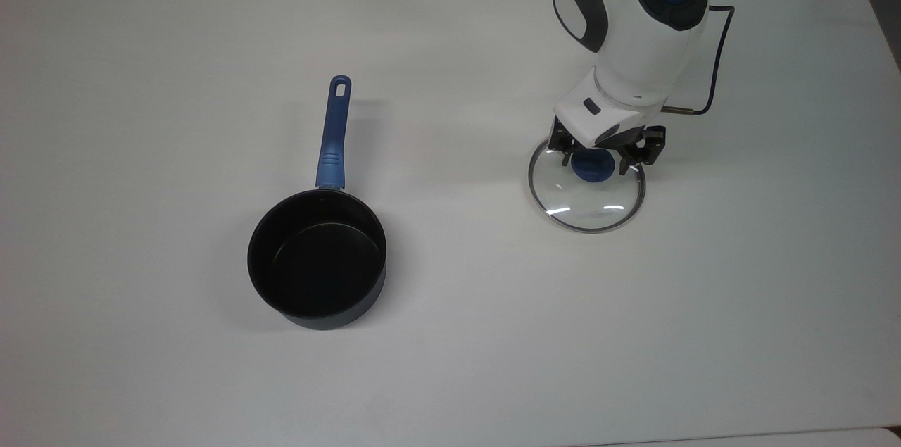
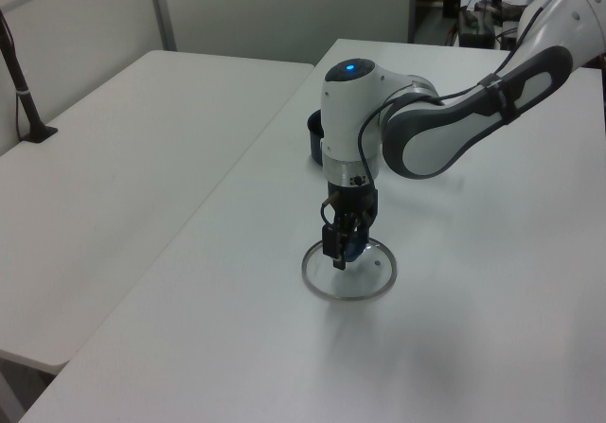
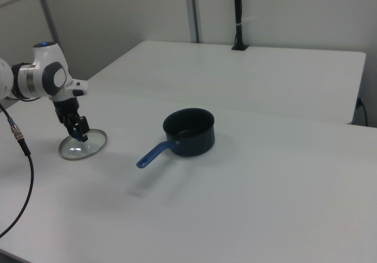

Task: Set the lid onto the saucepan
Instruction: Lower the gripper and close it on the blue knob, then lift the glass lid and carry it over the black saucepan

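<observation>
The black two-finger gripper (image 1: 593, 160) sits spread around the blue knob (image 1: 593, 167) of the round glass lid (image 1: 586, 188), seemingly not yet pinching; the lid lies flat on the white table (image 1: 450, 334), well apart from the black saucepan (image 1: 317, 258).

No legible text, labels, brand marks, numbers or signs in the top view, left view or right view.
</observation>
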